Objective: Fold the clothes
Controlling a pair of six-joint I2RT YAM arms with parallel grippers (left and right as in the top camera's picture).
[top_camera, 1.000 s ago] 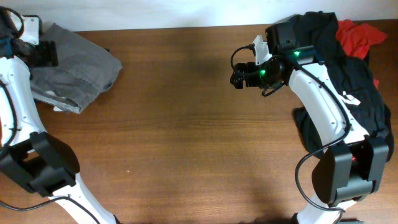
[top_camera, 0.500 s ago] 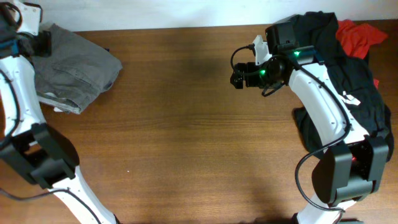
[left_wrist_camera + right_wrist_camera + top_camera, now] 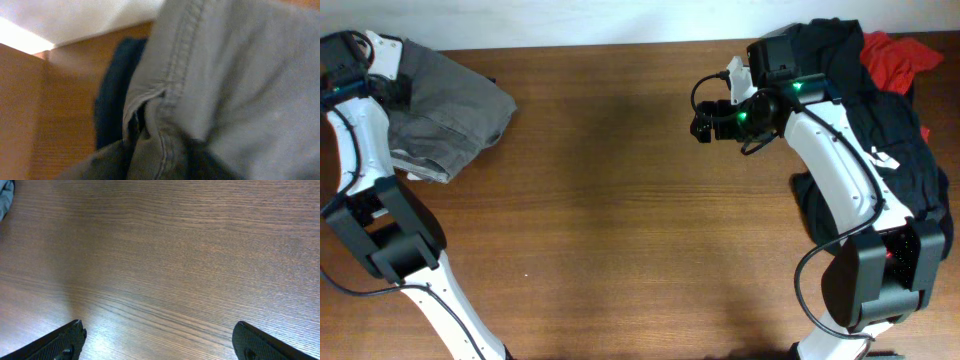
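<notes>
Black fingertips [image 3: 70,337] of the right pincer [image 3: 160,342] sit at the two lower corners of the right wrist view, spread wide, with wood grain showing between them. From overhead this pincer [image 3: 703,125] hangs over the tabletop [image 3: 620,220] at about 1 o'clock, pointing toward 9 o'clock and touching no cloth.

The left pincer [image 3: 392,88] is at 10 o'clock, down on the grey garment [image 3: 450,110]. Its camera is so close that grey twill and a stitched seam [image 3: 240,75] fill the middle and right of the view and the fingertips show only as dark blurs at the bottom edge, so I cannot tell whether it is wide, narrow or holding cloth. A dark blue patch [image 3: 112,95] lies just beside the seam at 9 o'clock, too blurred to identify.

The grey garment lies bunched at the tabletop's 10 o'clock corner. A black pile [image 3: 885,120] runs along the 2 to 3 o'clock edge, partly under the right arm, and a red garment [image 3: 895,55] peeks out behind it at 1 o'clock.

The tabletop [image 3: 175,255] is brown wood with fine grain running from 9 to 3 o'clock, and it carries a pale sheen toward 7 o'clock in the right wrist view. A grey sliver of cloth shows at that view's 10 o'clock corner. A white wall [image 3: 570,20] borders the tabletop along 12 o'clock.
</notes>
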